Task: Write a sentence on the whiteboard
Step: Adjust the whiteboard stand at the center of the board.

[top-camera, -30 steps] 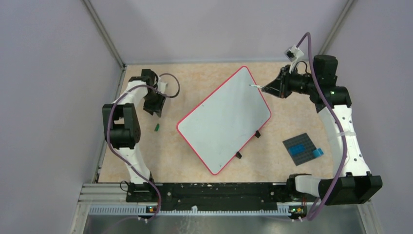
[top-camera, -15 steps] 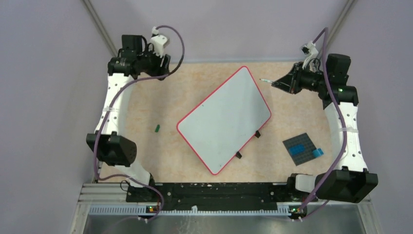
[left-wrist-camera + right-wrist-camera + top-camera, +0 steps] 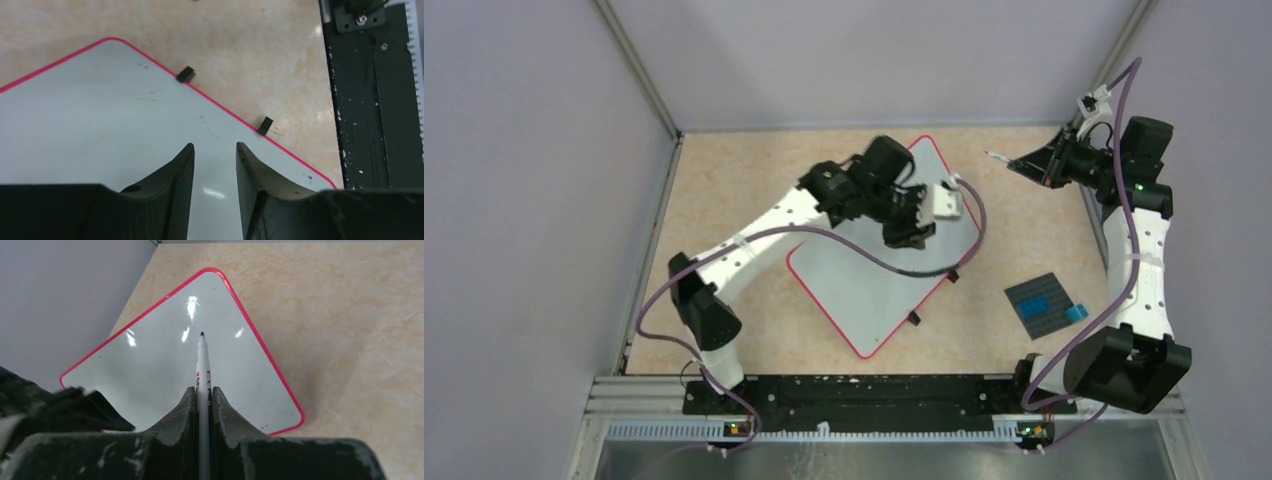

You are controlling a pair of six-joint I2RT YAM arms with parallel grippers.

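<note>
The whiteboard (image 3: pixel 864 280), white with a thin red rim and two black feet, lies tilted in the middle of the table; it also shows in the left wrist view (image 3: pixel 90 125) and the right wrist view (image 3: pixel 170 360). Its surface is blank. My left gripper (image 3: pixel 906 235) hovers over the board's right half, open and empty, its fingers apart (image 3: pixel 214 150). My right gripper (image 3: pixel 1036 164) is at the far right, off the board, shut on a white marker (image 3: pixel 202 365) with its uncapped tip pointing toward the board.
A small dark grey studded plate (image 3: pixel 1039 303) with blue bricks lies at the right front. The black rail (image 3: pixel 854 395) runs along the near edge. Grey walls close in the left, back and right sides.
My left arm has swung from the far left corner to over the whiteboard. My right gripper has drawn back to the right, away from the board's corner, still holding the marker.
</note>
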